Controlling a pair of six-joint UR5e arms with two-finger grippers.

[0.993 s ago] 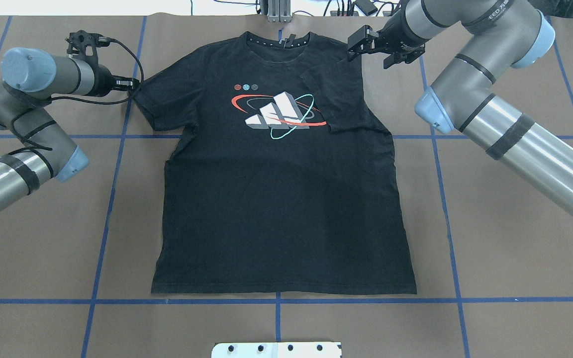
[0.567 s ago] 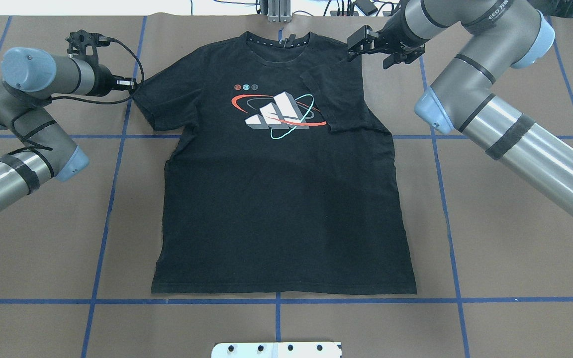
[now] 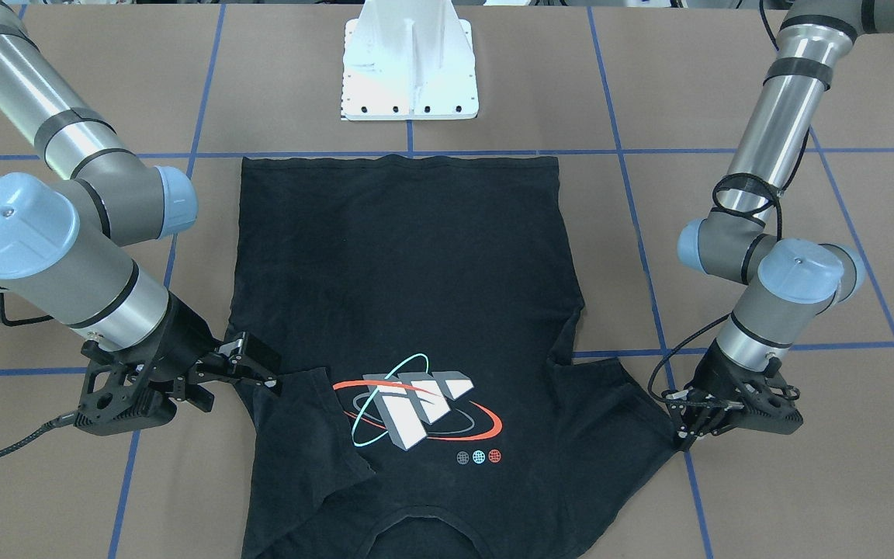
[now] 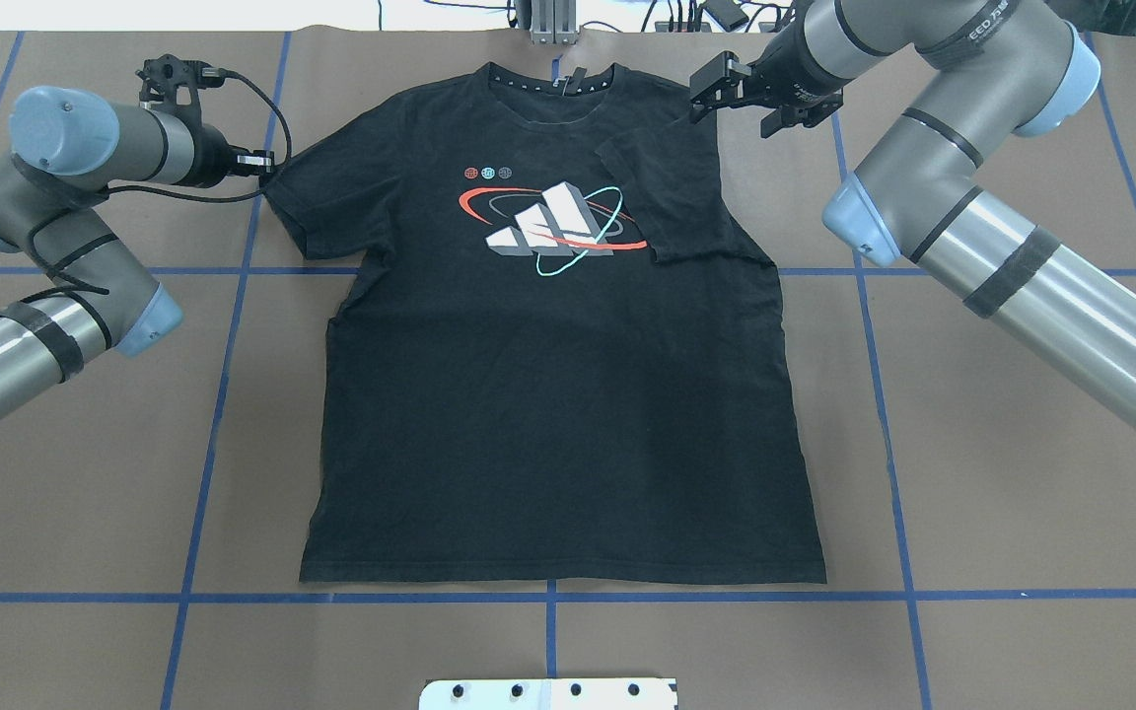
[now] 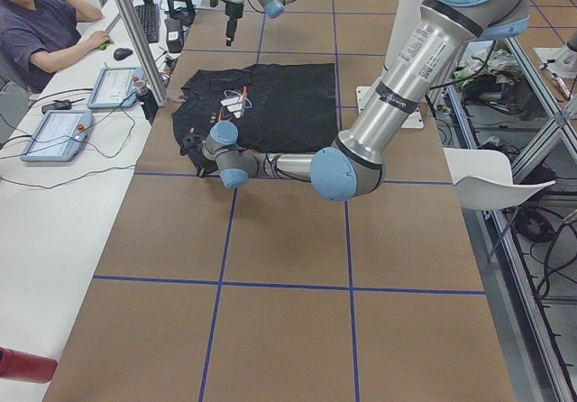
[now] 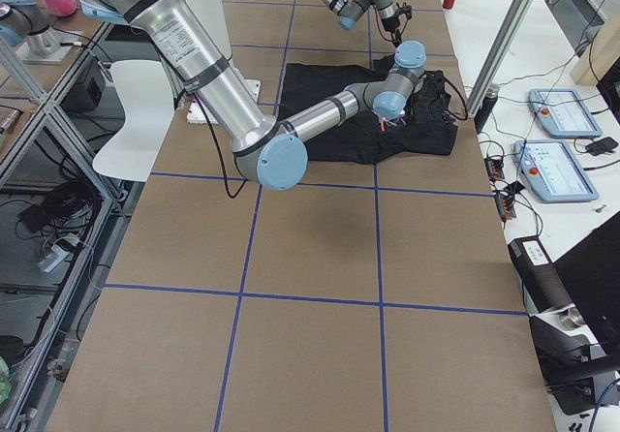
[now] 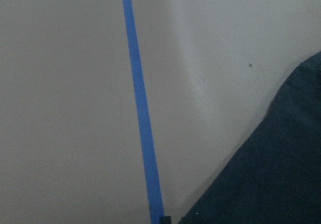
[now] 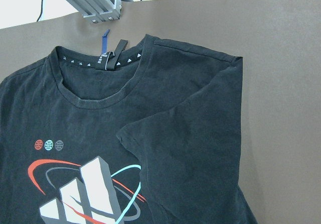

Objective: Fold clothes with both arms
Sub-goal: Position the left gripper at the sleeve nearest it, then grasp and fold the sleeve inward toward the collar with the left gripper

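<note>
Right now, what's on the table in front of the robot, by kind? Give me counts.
Black short-sleeved cotton T-shirt: 1
Silver-grey jointed robot arms: 2 (left arm, right arm)
White flanged pedestal: 1
Total: 4

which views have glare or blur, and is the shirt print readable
Front-facing view: the white pedestal is blown out, print on the T-shirt crisp. Overhead view: streak glare on the right arm tube. Left wrist view: slightly soft, only a shirt edge shows. Right wrist view: sharp, evenly lit, print readable.
</note>
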